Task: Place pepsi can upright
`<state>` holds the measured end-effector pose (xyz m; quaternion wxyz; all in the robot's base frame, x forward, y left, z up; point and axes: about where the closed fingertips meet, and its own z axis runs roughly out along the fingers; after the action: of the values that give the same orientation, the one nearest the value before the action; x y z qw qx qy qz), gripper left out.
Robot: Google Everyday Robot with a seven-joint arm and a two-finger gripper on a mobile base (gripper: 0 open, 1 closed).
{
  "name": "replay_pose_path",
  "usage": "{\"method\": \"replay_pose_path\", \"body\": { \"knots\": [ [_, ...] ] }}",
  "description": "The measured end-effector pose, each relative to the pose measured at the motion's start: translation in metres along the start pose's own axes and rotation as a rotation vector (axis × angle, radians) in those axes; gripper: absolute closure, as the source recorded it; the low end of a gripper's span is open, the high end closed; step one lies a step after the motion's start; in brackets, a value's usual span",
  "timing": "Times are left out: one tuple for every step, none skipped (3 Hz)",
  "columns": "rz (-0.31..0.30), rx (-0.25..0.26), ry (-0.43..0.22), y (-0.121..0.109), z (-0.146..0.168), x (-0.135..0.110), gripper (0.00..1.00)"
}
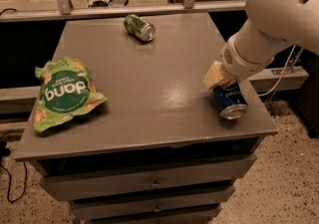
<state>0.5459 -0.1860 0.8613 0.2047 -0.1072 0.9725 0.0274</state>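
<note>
The pepsi can (230, 101) is dark blue with white lettering. It lies on its side near the front right corner of the grey table (149, 93), with its silver end facing the front edge. My gripper (218, 81) comes in from the right on the white arm (279, 19) and is shut on the can's rear end. One cream-coloured finger (213, 75) shows on the can's left side; the other finger is hidden behind the can and wrist.
A green can (139, 27) lies on its side at the back of the table. A green chip bag (62, 93) lies at the left. The right and front table edges are close to the pepsi can. Drawers sit below, and a metal rail runs behind.
</note>
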Motion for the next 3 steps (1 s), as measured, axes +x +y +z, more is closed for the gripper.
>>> {"method": "replay_pose_path", "body": {
  "knots": [
    [-0.128,-0.152,-0.212,0.022,-0.017,-0.048,1.0],
    [-0.188,-0.272,-0.352,0.034,-0.035,-0.074,1.0],
    [-0.235,-0.407,-0.468,0.044,-0.046,-0.087,1.0]
  ]
}}
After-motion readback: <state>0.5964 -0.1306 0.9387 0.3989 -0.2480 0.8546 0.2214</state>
